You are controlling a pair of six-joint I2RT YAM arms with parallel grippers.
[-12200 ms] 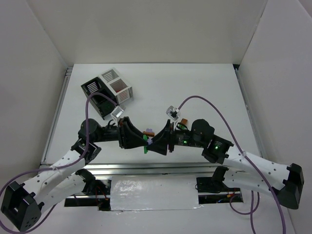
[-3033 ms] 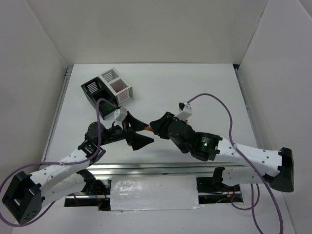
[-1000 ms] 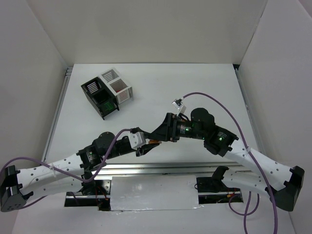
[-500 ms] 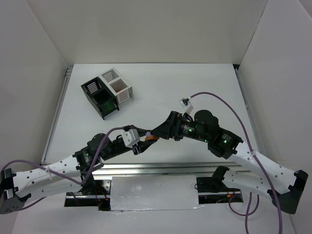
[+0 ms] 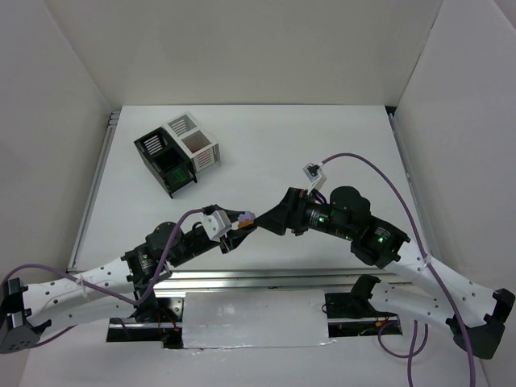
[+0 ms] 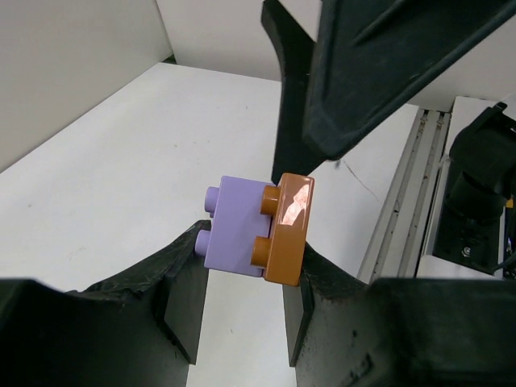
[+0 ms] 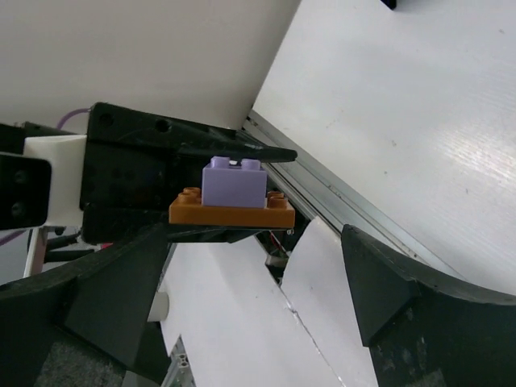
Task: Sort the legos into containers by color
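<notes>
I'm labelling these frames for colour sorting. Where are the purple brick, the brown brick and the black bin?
purple brick (image 6: pixel 239 226): left wrist view, middle of its side face.
brown brick (image 6: pixel 289 230): left wrist view, its glossy face.
black bin (image 5: pixel 151 146): top external view, its slotted wall.

The worktop (image 5: pixel 322 145) is a flat, matte white sheet, shut in by plain white walls (image 5: pixel 242 48) at the far side, left and right. A metal rail (image 5: pixel 266 278) runs along its near edge, and a narrower strip follows the left edge. Directly on it, in the far left part, stand a black bin (image 5: pixel 151 147) and a white bin (image 5: pixel 206 159), touching side by side, both upright and set at a slant to the edges.
</notes>
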